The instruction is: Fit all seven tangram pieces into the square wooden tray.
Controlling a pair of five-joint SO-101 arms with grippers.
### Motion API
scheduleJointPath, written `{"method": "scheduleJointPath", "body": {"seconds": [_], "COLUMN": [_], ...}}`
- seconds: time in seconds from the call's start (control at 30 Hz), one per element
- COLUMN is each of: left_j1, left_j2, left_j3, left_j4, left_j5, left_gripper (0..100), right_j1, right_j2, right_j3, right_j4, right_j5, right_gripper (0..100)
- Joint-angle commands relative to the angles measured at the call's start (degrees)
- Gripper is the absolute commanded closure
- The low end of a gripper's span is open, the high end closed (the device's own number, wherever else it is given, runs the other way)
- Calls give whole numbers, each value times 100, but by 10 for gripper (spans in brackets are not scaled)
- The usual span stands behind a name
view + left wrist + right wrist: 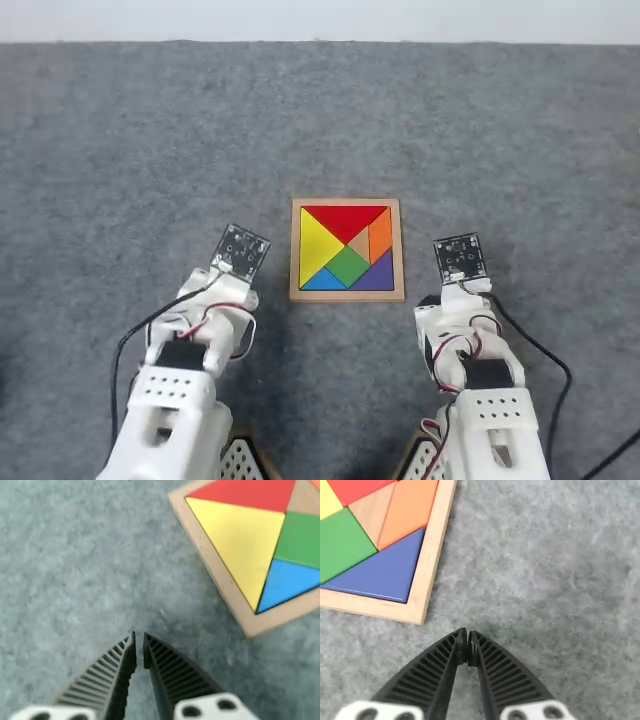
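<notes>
A: So, item one: the square wooden tray [347, 295]?
B: Centre of the bench [150, 140], lying flat between the two arms. Contents, seven: red triangle [345, 220], yellow triangle [316, 250], green square [348, 266], blue triangle [322, 281], indigo triangle [376, 277], orange parallelogram [380, 238], bare-wood triangle [359, 244]. All seated flush, no gap seen. Judged: task complete.
A: Item two, left end effector [139, 639]?
B: Closed on nothing, with a hairline slit between the tips. Low over bare bench, near the tray's yellow-and-blue corner and apart from it.
A: Item three, right end effector [467, 633]?
B: Closed on nothing, tips touching. Over bare bench just off the tray's indigo corner, not touching the rim.
A: Why parked so?
B: Likely because nothing is left to carry. Each stands off its own side of the tray, so the finished puzzle is not nudged.
A: Notes on views?
B: High view: the whole tray, the full count, both arms flanking it. Wrist views: finger state, ribbed inner faces, clearance from the rim. The left wrist view takes in yellow, blue, green and red. The right wrist view takes in indigo, orange, green and bare wood.
</notes>
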Motion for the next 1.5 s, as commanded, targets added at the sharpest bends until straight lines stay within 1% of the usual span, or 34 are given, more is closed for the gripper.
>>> {"method": "scheduleJointPath", "body": {"seconds": [0.0,0.1,0.3,0.43,0.5,0.87,1.47], "left_j1": [-79,-79,-141,-141,-149,-185,-176], "left_j2": [-870,-1802,-3587,-4413,-4527,-4431,-4440], "left_j3": [119,514,505,470,470,470,470], "left_j4": [-158,-105,1591,2549,2892,4158,4185], "left_j5": [26,44,413,677,668,659,659], "left_gripper": [988,987,986,985,985,985,985], "right_j1": [-40,-40,-31,4,4,-4,-40], "right_j2": [-119,-119,-119,-119,-119,-119,-119], "right_j3": [-44,-44,26,26,26,35,35], "right_j4": [-119,-119,-136,-110,-110,-119,-127], "right_j5": [97,97,105,105,105,105,105], "right_gripper": [991,991,991,990,990,991,991]}}
